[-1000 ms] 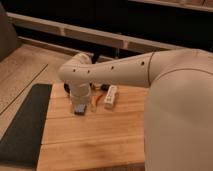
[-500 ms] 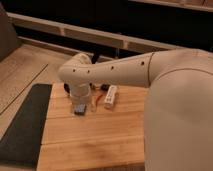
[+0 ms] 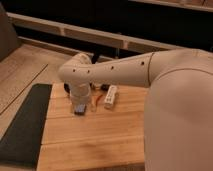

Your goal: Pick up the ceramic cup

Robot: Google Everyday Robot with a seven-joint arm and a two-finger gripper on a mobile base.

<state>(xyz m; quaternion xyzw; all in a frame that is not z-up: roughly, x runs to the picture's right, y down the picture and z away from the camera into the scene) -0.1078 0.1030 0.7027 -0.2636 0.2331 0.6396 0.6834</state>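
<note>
My white arm reaches from the right across the wooden table (image 3: 100, 135). Its wrist points down at the table's back left part. The gripper (image 3: 79, 108) is well above the wood, left of a long white bottle-like object (image 3: 111, 96). The ceramic cup does not show; the arm's elbow and wrist cover the spot behind the gripper. A sliver of a dark object, perhaps the black bowl (image 3: 67, 88), shows at the wrist's left edge.
A thin orange item (image 3: 95, 101) lies between the gripper and the white object, and a small dark item (image 3: 104, 87) lies behind it. A dark mat (image 3: 25, 125) borders the table's left side. A ledge and dark shelving run behind the table.
</note>
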